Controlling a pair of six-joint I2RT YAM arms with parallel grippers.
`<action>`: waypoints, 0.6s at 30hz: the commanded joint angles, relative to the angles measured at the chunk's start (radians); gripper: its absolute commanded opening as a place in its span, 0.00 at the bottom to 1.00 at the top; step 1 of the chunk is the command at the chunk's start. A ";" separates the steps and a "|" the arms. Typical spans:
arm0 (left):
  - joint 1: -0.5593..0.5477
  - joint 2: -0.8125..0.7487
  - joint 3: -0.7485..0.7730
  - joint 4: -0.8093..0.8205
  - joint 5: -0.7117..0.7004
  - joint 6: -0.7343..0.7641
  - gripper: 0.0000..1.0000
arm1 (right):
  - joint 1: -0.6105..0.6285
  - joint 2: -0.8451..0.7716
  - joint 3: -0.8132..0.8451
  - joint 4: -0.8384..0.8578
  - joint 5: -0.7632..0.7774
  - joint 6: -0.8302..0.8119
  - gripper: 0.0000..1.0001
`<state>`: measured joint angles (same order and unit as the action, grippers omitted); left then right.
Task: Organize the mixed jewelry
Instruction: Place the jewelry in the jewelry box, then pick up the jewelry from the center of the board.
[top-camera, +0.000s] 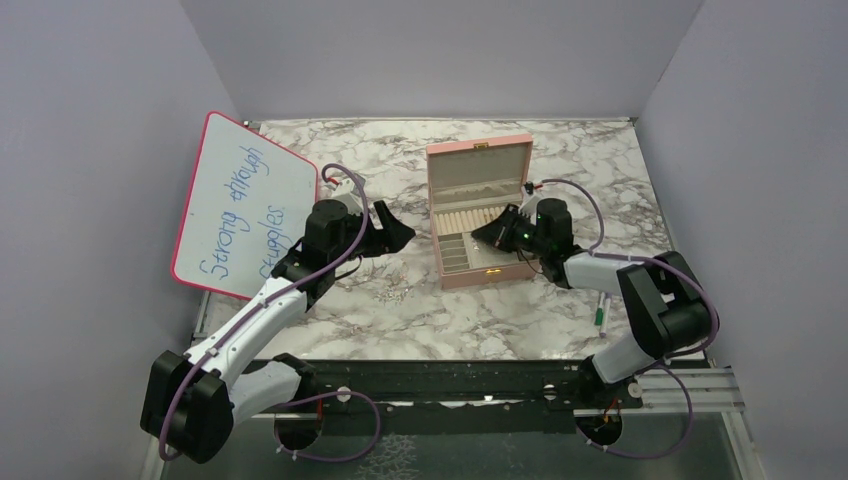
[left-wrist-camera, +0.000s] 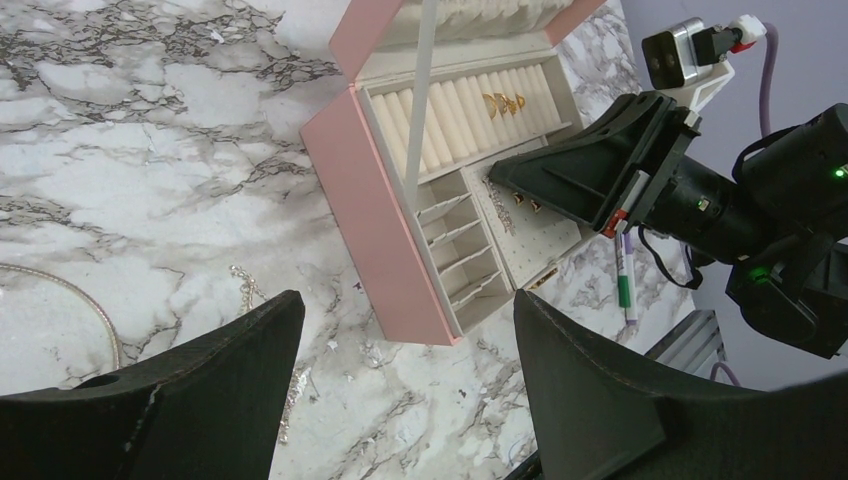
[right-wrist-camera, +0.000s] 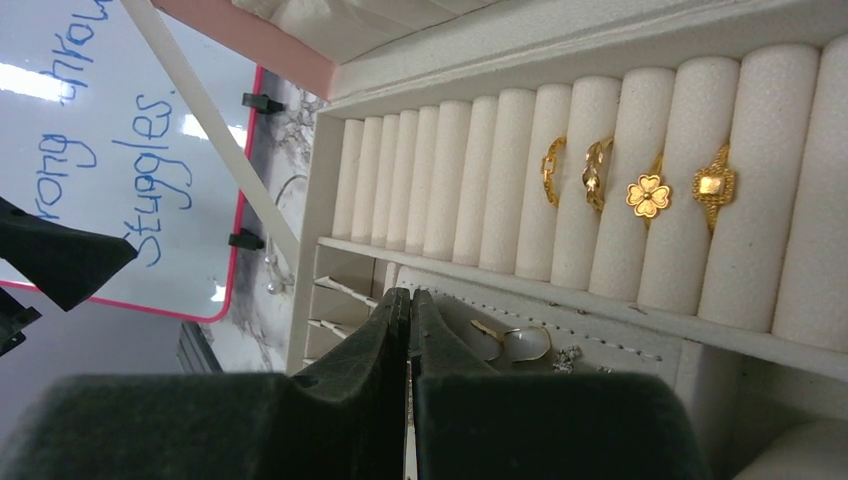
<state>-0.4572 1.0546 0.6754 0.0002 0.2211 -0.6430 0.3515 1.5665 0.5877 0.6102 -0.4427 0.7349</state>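
Gold rings (right-wrist-camera: 648, 195) sit in cream rolls (right-wrist-camera: 500, 180) of the open pink jewelry box (top-camera: 480, 277), thin silver chain (left-wrist-camera: 70, 292) on marble (left-wrist-camera: 150, 150) to its left; right gripper (right-wrist-camera: 408, 297) fingers pressed together, left gripper (left-wrist-camera: 405, 310) spread wide.

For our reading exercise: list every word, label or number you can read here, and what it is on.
"Strong through struggles." in blue handwriting on the whiteboard.
Marker pen: any print is too small to read.
No other text shows.

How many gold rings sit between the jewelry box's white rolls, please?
4, side by side in the white rolls: two side-on rings, a clover ring, a square-faced ring. More may hide behind the right gripper.
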 joint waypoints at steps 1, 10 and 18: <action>0.008 0.003 -0.003 0.012 0.021 0.001 0.78 | -0.005 -0.077 0.010 -0.027 0.016 0.004 0.10; 0.008 -0.031 0.030 -0.262 -0.126 0.004 0.79 | -0.004 -0.253 0.044 -0.154 0.006 -0.041 0.23; 0.008 -0.066 -0.005 -0.612 -0.305 -0.088 0.79 | 0.029 -0.371 -0.001 -0.269 0.008 -0.098 0.31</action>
<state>-0.4572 1.0332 0.6792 -0.3874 0.0410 -0.6678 0.3611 1.2518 0.5991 0.4393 -0.4313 0.6884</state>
